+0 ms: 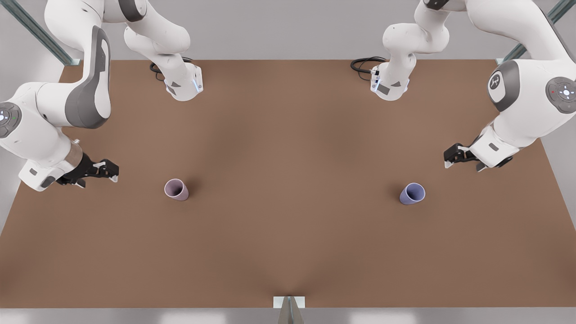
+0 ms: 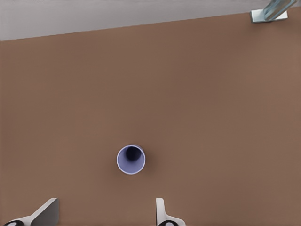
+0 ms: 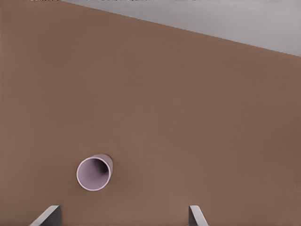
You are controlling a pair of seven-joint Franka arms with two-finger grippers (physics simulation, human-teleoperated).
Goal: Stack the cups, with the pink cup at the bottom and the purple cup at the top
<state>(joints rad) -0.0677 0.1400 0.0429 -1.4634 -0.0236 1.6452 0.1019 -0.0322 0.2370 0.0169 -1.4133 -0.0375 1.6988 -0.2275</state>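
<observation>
Bracket: metal post foot (image 1: 289, 302) at the near edge of the worktop (image 1: 288, 243), on the midline, well apart from both cups.
Pink cup: upright on the worktop (image 3: 197, 108), mouth open upward (image 1: 176, 189); it sits toward the front view's left of the bracket, well apart from the purple cup. From the right wrist view it lies ahead of the fingertips (image 3: 98, 173), off to one side of the gap between them.
Purple cup: upright, mouth up (image 1: 412, 193), toward the front view's right of the bracket. In the left wrist view (image 2: 131, 159) it lies just ahead of the gap between the fingertips.
Between the cups: bare brown worktop (image 2: 211, 103); nothing stands in the way.
Right claw: near the pink cup on its outer side (image 1: 108, 173), raised above the worktop, fingers spread wide (image 3: 44, 216), holding nothing.
Left claw: near the purple cup, on its outer and farther side (image 1: 459, 159), raised, fingers wide apart (image 2: 44, 214), holding nothing.
Arm pose: both arms bend in from the worktop's side edges, wrists angled down toward their cups.
Cables: black loops (image 1: 366, 65) by the arm bases at the far edge.
</observation>
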